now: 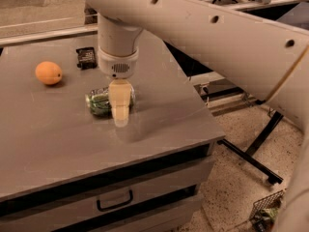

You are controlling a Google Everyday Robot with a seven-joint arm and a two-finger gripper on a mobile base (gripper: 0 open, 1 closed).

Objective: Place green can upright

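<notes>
The green can (99,103) lies on its side on the grey table (58,144), near the middle. My gripper (120,116) hangs from the white arm straight over the can's right half, its cream fingers (120,100) pointing down in front of the can and hiding part of it. The gripper's tip sits close to the table top, just in front of the can.
An orange fruit (49,73) sits at the table's left. A small flat black packet (86,57) lies at the back. The table has a drawer with a handle (115,200) at the front. A black stand leg (251,158) and a wire basket (268,209) are on the floor at the right.
</notes>
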